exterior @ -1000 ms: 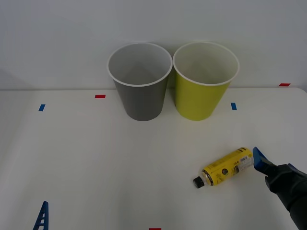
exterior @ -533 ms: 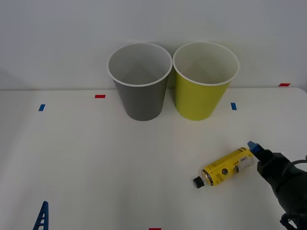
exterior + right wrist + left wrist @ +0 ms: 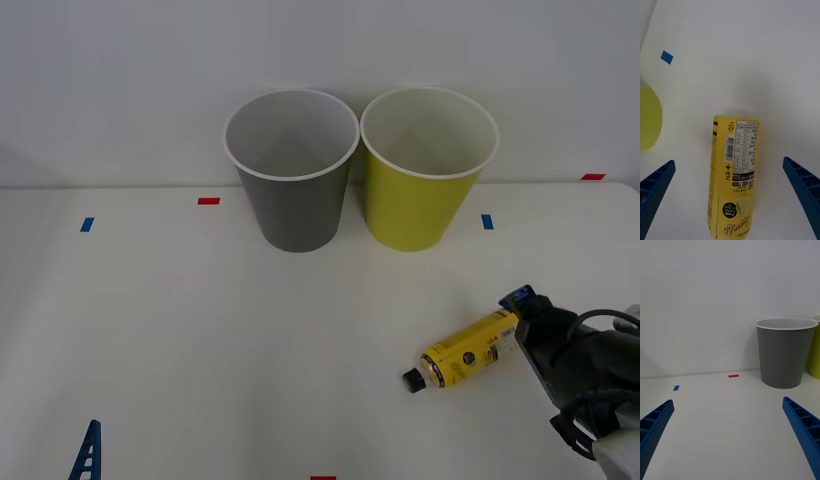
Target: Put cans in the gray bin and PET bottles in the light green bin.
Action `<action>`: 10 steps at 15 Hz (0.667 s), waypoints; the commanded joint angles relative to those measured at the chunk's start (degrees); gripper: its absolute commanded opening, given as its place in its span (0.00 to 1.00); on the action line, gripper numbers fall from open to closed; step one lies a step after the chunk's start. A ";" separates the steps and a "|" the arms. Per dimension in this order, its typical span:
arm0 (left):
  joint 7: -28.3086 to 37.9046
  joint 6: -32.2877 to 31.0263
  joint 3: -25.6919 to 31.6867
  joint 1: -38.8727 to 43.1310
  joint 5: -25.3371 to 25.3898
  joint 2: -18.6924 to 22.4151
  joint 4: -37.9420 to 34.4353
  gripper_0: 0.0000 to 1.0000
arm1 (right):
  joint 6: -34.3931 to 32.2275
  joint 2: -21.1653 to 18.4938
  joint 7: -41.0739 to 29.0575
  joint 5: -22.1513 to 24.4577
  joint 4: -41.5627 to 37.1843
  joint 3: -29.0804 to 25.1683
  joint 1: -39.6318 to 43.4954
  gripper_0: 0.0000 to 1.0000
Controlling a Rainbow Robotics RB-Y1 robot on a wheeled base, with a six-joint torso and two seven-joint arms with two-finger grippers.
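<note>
My right hand (image 3: pixel 730 202) is open above the PET bottle (image 3: pixel 468 351) lying near the light green bin (image 3: pixel 417 212); next I should reach down, close, lift, and carry it there.

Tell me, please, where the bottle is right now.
The bottle lies on its side on the table's right part in the front view, nearer the robot than the green bin, below the open right hand's fingers.
</note>
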 commanded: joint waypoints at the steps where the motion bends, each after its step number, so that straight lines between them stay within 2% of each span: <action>1: 0.00 0.00 0.00 0.00 0.00 0.00 0.00 1.00 | 2.36 -1.23 -3.99 -5.11 4.82 0.19 -5.09 1.00; 6: 0.00 0.00 0.00 0.00 0.00 0.00 0.00 1.00 | 2.36 -4.84 -9.79 -13.28 10.18 0.19 -9.66 1.00; 10: 0.00 0.00 0.00 0.00 0.00 0.00 0.00 1.00 | 2.36 -7.91 -9.52 -19.79 14.75 0.19 -13.35 1.00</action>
